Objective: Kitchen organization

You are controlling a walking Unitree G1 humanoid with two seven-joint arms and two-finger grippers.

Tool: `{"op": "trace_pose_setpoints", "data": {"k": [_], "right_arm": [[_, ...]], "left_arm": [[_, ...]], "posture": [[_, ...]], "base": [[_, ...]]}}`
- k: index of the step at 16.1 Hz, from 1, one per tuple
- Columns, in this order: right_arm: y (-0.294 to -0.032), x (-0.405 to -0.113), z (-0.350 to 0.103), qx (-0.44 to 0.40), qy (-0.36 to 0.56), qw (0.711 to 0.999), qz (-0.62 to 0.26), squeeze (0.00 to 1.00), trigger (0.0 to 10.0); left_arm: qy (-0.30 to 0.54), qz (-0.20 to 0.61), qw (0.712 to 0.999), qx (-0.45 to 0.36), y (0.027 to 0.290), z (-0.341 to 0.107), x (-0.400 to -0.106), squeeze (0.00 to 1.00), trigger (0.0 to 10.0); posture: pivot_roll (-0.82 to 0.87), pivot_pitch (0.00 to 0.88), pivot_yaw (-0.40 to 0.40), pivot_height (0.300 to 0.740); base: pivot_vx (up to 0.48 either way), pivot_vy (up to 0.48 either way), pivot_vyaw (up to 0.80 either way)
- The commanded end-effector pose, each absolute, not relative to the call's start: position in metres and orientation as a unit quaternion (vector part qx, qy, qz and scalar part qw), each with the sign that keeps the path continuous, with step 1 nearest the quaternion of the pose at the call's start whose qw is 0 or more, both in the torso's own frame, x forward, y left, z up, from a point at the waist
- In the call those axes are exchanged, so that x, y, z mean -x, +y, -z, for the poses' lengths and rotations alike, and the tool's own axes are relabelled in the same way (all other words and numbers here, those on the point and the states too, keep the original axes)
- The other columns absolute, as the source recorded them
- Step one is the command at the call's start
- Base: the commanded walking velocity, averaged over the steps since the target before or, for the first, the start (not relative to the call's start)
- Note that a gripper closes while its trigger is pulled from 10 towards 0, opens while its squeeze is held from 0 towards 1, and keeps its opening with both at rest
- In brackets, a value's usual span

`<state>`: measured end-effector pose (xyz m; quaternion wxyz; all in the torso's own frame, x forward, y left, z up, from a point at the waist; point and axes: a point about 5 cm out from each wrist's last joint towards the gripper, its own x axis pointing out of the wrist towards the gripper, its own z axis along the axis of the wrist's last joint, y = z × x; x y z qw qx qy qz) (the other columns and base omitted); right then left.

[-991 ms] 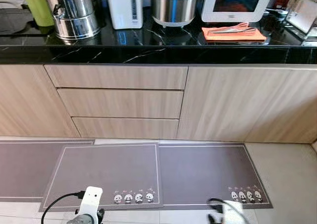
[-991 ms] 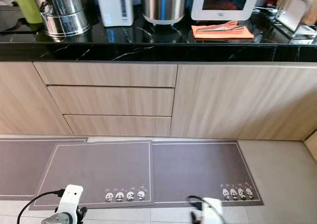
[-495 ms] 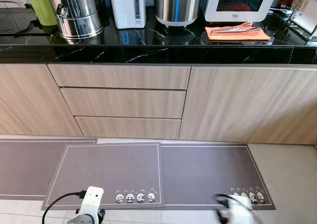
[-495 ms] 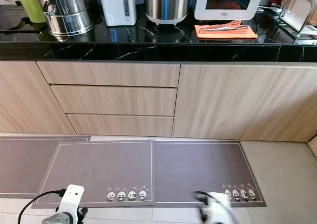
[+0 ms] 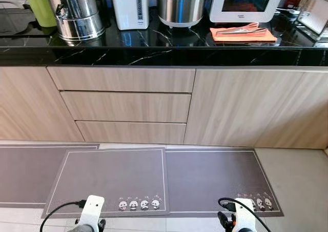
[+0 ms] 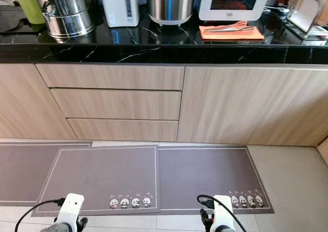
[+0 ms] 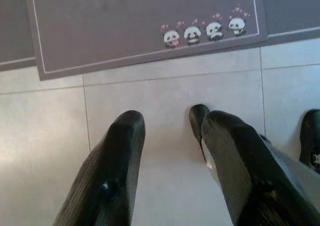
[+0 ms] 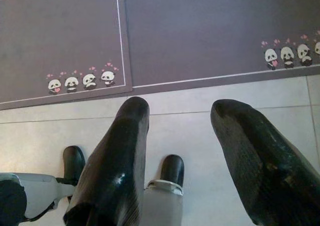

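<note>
Nothing looks started yet: the left gripper (image 7: 167, 151) and right gripper (image 8: 182, 136) both hang low over the tile floor (image 7: 165, 86), fingers parted and empty. The likely work sits at the frame's top, on the black counter (image 5: 169, 55): an orange cloth (image 5: 243, 35) with utensils at upper right, a metal urn (image 5: 77, 11) upper left. Below are wood drawers (image 5: 125, 106) and grey panda mats (image 5: 110, 178).

You face wood drawers (image 5: 125, 107) under a black counter (image 5: 154, 52); grey panda mats (image 5: 113, 180) lie on the tiled floor (image 7: 165, 91).
</note>
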<state>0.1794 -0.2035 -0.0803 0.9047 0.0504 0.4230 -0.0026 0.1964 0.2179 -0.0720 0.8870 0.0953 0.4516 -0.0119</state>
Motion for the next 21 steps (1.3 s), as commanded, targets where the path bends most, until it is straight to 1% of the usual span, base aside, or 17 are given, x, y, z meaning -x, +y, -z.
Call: {"op": "trace_pose_setpoints", "data": {"k": [1,2,4,5,6,10,11,12,18,20,21], "right_arm": [[-0.198,-0.178,0.082,-0.050,0.429,0.902,-0.003,0.00,10.0],[-0.193,-0.176,0.084,-0.051,0.432,0.901,-0.008,0.00,10.0],[-0.192,-0.172,0.086,-0.047,0.442,0.896,-0.008,0.00,10.0],[-0.192,-0.169,0.087,-0.053,0.446,0.893,-0.006,0.00,10.0],[-0.197,-0.164,0.089,-0.042,0.457,0.888,-0.009,0.00,10.0],[-0.209,-0.157,0.090,-0.034,0.467,0.883,0.005,0.00,10.0],[-0.209,-0.157,0.090,-0.034,0.468,0.883,0.006,0.00,10.0],[-0.208,-0.159,0.090,-0.034,0.468,0.883,0.007,0.00,10.0],[-0.174,-0.178,0.088,-0.043,0.461,0.886,-0.008,0.00,10.0],[-0.170,-0.179,0.087,-0.044,0.460,0.887,-0.009,0.00,10.0],[-0.169,-0.180,0.087,-0.044,0.460,0.887,-0.008,0.00,10.0]], "left_arm": [[0.461,0.015,0.882,-0.102,0.218,0.074,-0.193,0.00,10.0],[0.460,0.016,0.882,-0.102,0.218,0.074,-0.194,0.00,10.0],[0.457,0.016,0.884,-0.102,0.218,0.072,-0.198,0.00,10.0],[0.455,0.017,0.884,-0.101,0.217,0.071,-0.199,0.00,10.0],[0.453,0.019,0.885,-0.101,0.215,0.070,-0.201,0.00,10.0],[0.453,0.023,0.886,-0.099,0.213,0.071,-0.201,0.00,10.0],[0.453,0.023,0.886,-0.098,0.213,0.071,-0.201,0.00,10.0],[0.453,0.022,0.886,-0.096,0.213,0.071,-0.201,0.00,10.0],[0.452,0.025,0.886,-0.094,0.210,0.071,-0.202,0.00,10.0],[0.454,0.027,0.885,-0.095,0.210,0.071,-0.202,0.00,10.0],[0.457,0.038,0.882,-0.111,0.210,0.071,-0.202,0.00,10.0]], "posture": [[-0.01,0.000,-0.005,0.740],[-0.01,0.000,-0.004,0.740],[-0.02,0.000,-0.002,0.740],[-0.02,0.000,-0.001,0.740],[-0.02,0.000,-0.001,0.740],[-0.02,0.000,0.002,0.740],[-0.02,0.000,0.001,0.740],[-0.02,0.000,0.001,0.740],[-0.02,0.000,0.006,0.740],[-0.02,0.000,0.009,0.740],[-0.02,0.000,0.009,0.740]], "base": [[0.000,0.000,0.00],[0.000,0.000,0.00],[0.000,0.000,0.00],[0.000,0.000,-0.59],[0.000,0.000,-0.80],[0.000,0.000,0.00],[0.000,0.000,-0.80],[0.000,0.000,-0.80],[0.000,0.000,-0.80],[0.000,0.000,-0.80],[0.000,0.000,-0.80]]}}
